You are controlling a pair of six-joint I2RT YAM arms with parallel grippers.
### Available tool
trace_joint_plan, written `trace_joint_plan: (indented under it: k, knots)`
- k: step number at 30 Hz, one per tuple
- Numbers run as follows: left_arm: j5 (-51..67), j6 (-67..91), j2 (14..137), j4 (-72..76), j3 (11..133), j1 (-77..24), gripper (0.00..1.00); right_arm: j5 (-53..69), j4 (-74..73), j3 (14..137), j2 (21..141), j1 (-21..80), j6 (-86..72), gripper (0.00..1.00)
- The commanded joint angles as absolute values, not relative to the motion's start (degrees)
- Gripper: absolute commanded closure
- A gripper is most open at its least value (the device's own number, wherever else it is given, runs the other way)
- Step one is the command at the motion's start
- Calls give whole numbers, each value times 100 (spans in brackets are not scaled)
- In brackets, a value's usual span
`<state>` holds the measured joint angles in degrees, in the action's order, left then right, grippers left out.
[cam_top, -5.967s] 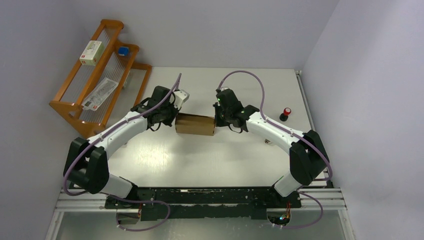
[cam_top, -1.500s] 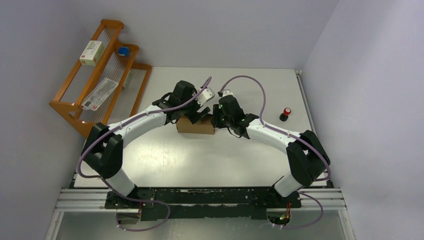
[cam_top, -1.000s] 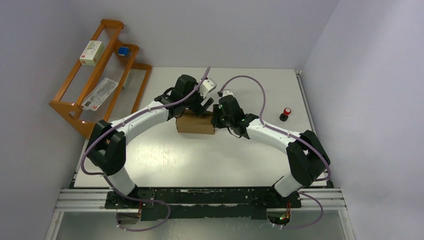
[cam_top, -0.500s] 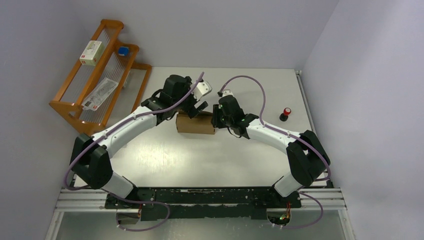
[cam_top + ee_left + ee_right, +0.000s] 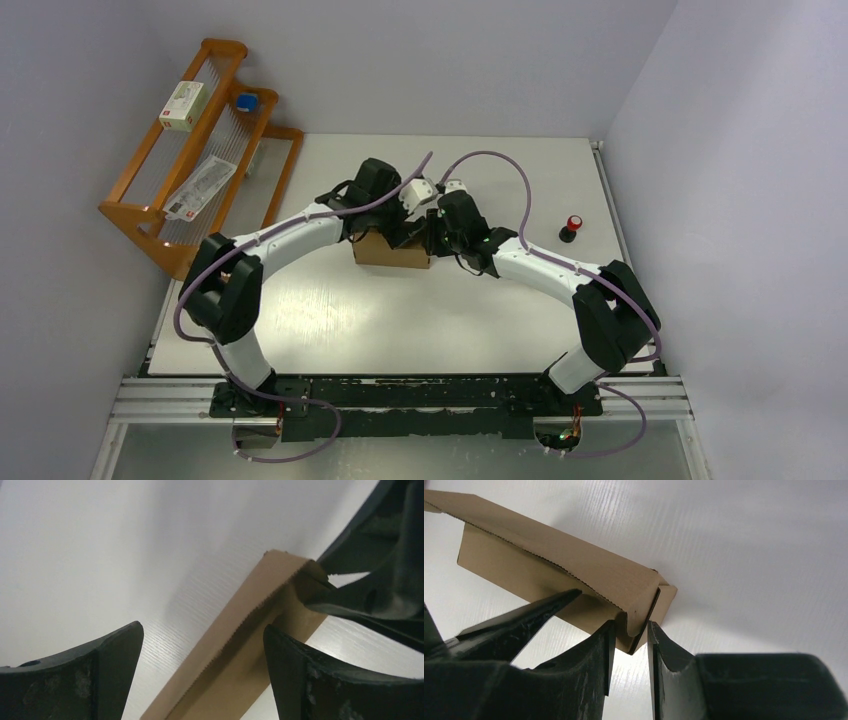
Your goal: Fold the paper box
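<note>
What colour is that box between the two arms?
Plain brown cardboard box, clearest in the right wrist view.

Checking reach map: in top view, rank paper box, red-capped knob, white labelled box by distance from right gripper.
1. paper box, pinched by right gripper
2. red-capped knob, off to the right
3. white labelled box, on rack, far left

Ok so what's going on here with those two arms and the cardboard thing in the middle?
Two robot arms are working on a small brown corrugated cardboard box in the middle of the white table. The right gripper is pinched on a flap at the box's right end. The left gripper hangs open over the box's long edge, close to the right one, gripping nothing.
</note>
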<state>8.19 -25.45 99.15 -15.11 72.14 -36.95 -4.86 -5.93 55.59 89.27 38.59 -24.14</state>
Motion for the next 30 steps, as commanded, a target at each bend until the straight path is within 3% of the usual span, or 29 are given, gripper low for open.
trace_joint_plan:
  k: [1, 30]
  knots:
    - [871, -1973, 10001, -1393, 7794, -3606, 7, -483, -853, 5438, 8869, 3854, -2338, 67]
    - [1195, -914, 10101, -1187, 8010, -3153, 9, -598, -909, 5432, 8798, 3850, -2395, 68]
